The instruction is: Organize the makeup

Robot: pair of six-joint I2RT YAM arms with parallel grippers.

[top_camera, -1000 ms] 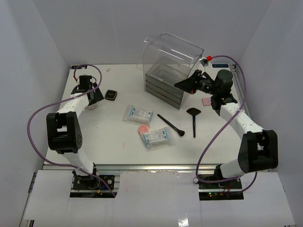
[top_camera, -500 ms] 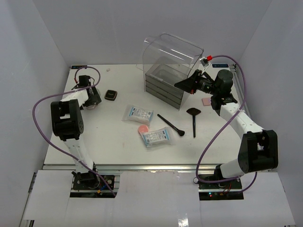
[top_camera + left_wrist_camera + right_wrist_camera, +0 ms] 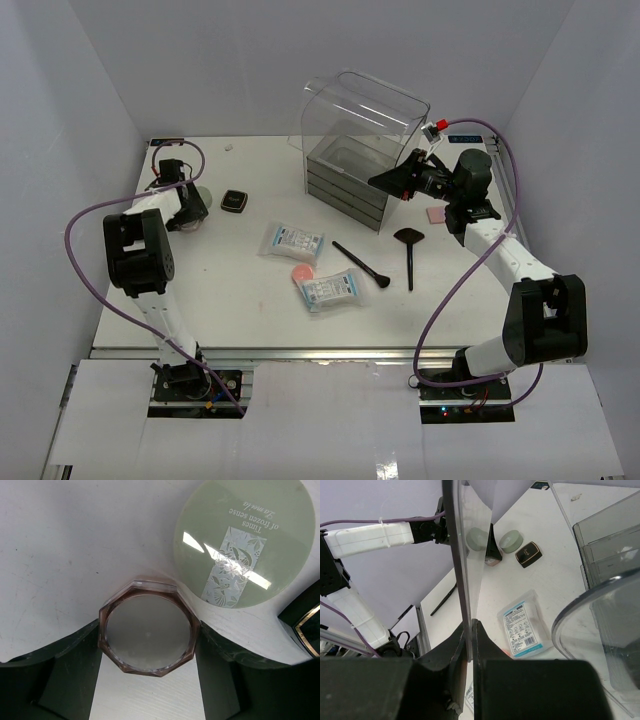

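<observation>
An octagonal brown-pink jar (image 3: pixel 148 632) with a grey lid stands on the table at the far left. My left gripper (image 3: pixel 148 635) (image 3: pixel 189 212) is over it, a finger touching each side. A pale green round tin (image 3: pixel 245 540) lies just beyond it, beside a black compact (image 3: pixel 235 201). Two white-blue sachets (image 3: pixel 291 240) (image 3: pixel 330 289), a pink round puff (image 3: pixel 302 271), a thin black brush (image 3: pixel 361 264), a fan brush (image 3: pixel 409 250) and a pink square puff (image 3: pixel 435 214) lie mid-table. My right gripper (image 3: pixel 471 625) (image 3: pixel 388 180) is shut on the edge of the clear lid (image 3: pixel 365 105), holding it raised.
The clear box with grey drawers (image 3: pixel 345 192) stands at the back, right of centre, under the raised lid. A small white round thing (image 3: pixel 229 147) lies near the back wall. White walls close in the table on three sides. Purple cables loop off both arms.
My left arm has folded in and its gripper has come down over the jar, with the jaws narrowing onto it. The right arm and lid have not moved.
</observation>
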